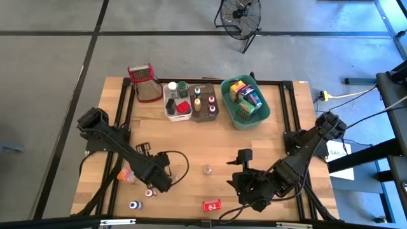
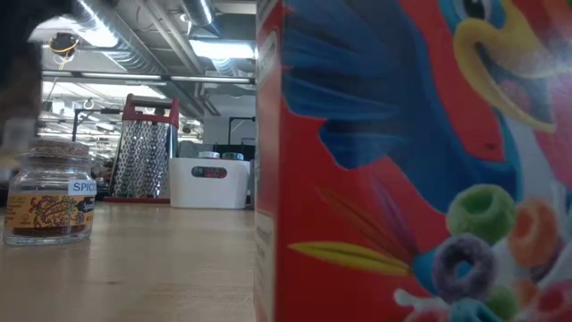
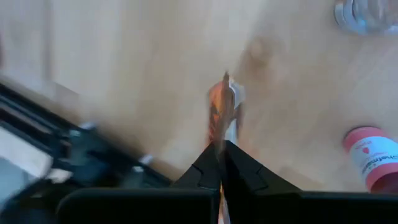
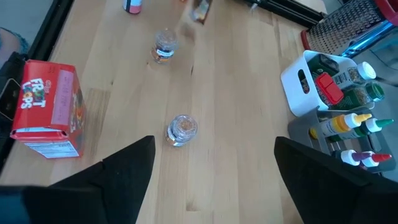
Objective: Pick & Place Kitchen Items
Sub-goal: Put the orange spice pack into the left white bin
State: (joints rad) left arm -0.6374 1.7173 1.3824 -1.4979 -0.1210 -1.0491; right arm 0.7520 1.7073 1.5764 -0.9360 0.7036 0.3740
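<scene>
Left gripper (image 3: 222,149) fingers clamped on thin orange packet (image 3: 219,109) above counter (image 1: 210,143). Right gripper (image 4: 214,162) fingers spread wide, empty, over small glass jar (image 4: 181,129), cereal box (image 4: 50,109) nearby.

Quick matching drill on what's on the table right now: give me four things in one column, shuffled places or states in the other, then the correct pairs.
Things:
1. left gripper
2. right gripper
3. red cereal box
4. box grater

Places or states:
A. at the table's back edge, beside the white bin
B. open above a small clear jar
C. near the table's front edge
D. shut on a thin orange packet

Pairs: 1-D, 2-B, 3-C, 4-A
</scene>
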